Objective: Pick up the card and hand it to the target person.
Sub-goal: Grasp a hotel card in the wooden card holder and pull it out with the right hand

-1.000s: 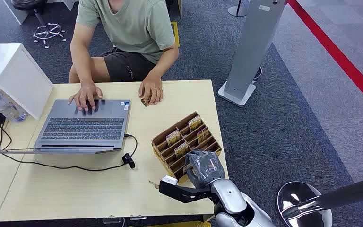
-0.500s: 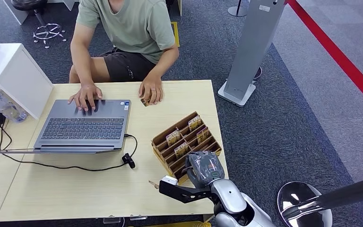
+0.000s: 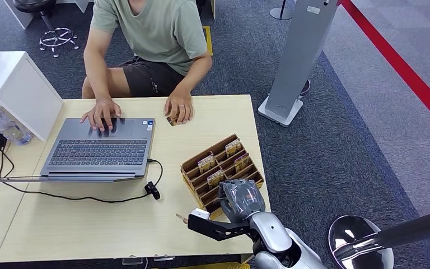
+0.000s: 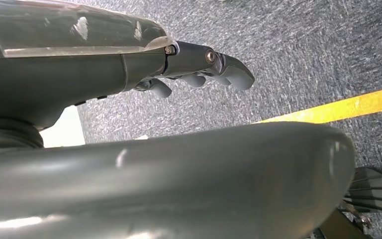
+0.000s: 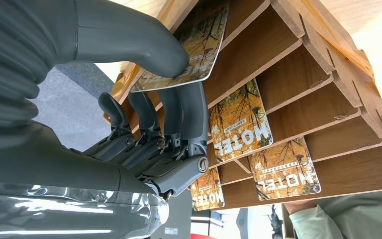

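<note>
Little had moved since a second earlier: the right hand (image 3: 241,197) had stayed at the near end of the rack (image 3: 221,169), and the rack itself had shifted a touch toward the desk's right edge. From the head, the hand's ribbed cover hid its fingers and the card beneath it. The right wrist view showed the grip: the thumb (image 5: 129,42) pressed on the face of a card (image 5: 191,52) with the fingers (image 5: 179,117) behind it, the card pinched and partly inside its slot, its lower part covered by the thumb. Three more cards (image 5: 239,122) stood in neighbouring slots, one cut off behind the hand.

At the far side of the desk (image 3: 89,224) the person (image 3: 151,39) sat unchanged, one hand on the laptop (image 3: 98,148), the other resting on a small item too covered to make out.

At the robot's side, the left hand (image 4: 199,69) hung over carpet, fingers loosely curled, holding nothing; part of the view was blocked by its own thumb.
</note>
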{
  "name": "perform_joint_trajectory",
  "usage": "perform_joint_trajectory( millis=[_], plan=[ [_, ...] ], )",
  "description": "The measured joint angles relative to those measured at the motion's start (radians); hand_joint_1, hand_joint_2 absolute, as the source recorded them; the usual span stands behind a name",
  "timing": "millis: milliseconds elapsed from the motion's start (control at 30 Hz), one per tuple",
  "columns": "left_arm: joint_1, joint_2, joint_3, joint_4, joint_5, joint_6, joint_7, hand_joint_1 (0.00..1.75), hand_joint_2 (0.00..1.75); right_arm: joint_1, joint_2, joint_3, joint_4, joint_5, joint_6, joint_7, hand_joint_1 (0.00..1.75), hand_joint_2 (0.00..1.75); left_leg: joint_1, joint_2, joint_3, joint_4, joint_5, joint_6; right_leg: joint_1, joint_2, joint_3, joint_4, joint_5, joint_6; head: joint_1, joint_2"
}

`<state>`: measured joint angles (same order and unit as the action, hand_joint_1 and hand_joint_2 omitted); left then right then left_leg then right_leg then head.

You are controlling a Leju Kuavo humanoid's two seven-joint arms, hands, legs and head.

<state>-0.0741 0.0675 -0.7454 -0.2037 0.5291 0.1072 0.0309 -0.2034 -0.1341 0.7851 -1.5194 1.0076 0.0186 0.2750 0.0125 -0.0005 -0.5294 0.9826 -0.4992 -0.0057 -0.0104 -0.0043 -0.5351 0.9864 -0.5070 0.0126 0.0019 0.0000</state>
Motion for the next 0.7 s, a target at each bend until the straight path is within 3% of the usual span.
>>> perform_joint_trajectory(
  millis=[433,700],
  plan=[
    [0.0,0.0,0.0,0.0,0.013,-0.004,-0.009,0.0,0.0,-0.001,0.002,0.0,-0.008,0.008,-0.018,-0.014,1.41,1.75,0.0,0.0,0.0,0.0,0.0,0.0,0.0,0.0,0.0,0.0,0.0,0.0,0.0,0.0],
    [0.0,0.0,0.0,0.0,0.02,-0.003,-0.019,0.0,0.0,-0.034,0.002,-0.003,-0.096,0.024,-0.051,-0.038,1.41,1.75,0.0,0.0,0.0,0.0,0.0,0.0,0.0,0.0,0.0,0.0,0.0,0.0,0.0,0.0]
  ],
)
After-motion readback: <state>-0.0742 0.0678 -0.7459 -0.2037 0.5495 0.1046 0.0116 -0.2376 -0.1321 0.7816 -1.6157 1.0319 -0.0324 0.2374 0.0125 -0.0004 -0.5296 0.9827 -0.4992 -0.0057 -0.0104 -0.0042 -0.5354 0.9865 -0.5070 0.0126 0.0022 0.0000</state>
